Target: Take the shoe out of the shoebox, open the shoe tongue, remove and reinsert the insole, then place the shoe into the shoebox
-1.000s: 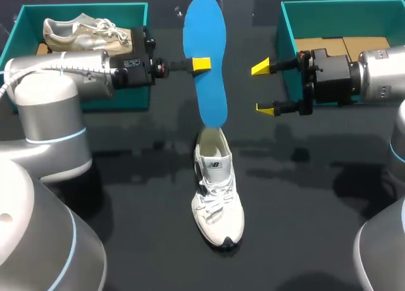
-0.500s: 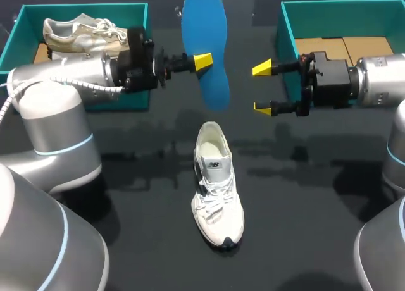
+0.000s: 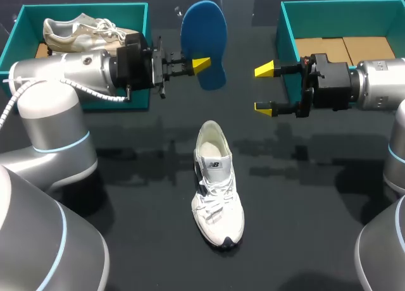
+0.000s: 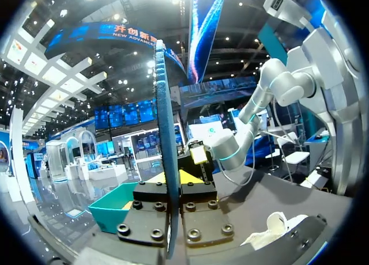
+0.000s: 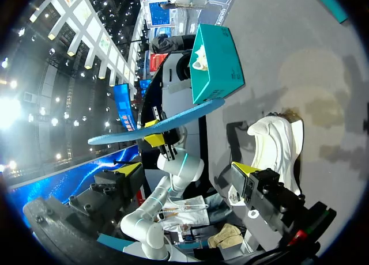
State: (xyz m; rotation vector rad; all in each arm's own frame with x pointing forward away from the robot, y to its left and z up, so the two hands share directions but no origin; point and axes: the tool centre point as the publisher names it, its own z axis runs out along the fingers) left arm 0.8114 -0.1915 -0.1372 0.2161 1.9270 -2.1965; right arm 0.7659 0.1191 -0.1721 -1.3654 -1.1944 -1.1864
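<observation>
**Desk** [image 3: 316, 240]: black; carries one shoe and two shoeboxes.

**Shoe** [image 3: 217, 183]: white lace-up trainer, standing on its sole at the desk's centre. Toe points to 6 o'clock, open mouth to 12 o'clock. Apart from both sets of jaws.

**Insole** [image 3: 204, 44]: blue, out of the shoe, held in the air at 12 o'clock from it and not touching it.

**Left jaws**: clenched on the insole. The left wrist view shows the insole edge-on, pinched between them. The left arm [image 3: 63, 82] enters from 9 o'clock.

**Right jaws**: released and spread wide, holding nothing. They sit at 3 o'clock from the insole, apart from it. The right arm [image 3: 380, 88] enters from 3 o'clock.

**Left shoebox** [image 3: 25, 25]: teal, at 10 o'clock from the shoe. A second shoe [image 3: 82, 31], cream and silver, lies inside.

**Right shoebox** [image 3: 291, 25]: teal, at 2 o'clock from the shoe, with a brown cardboard floor showing.
</observation>
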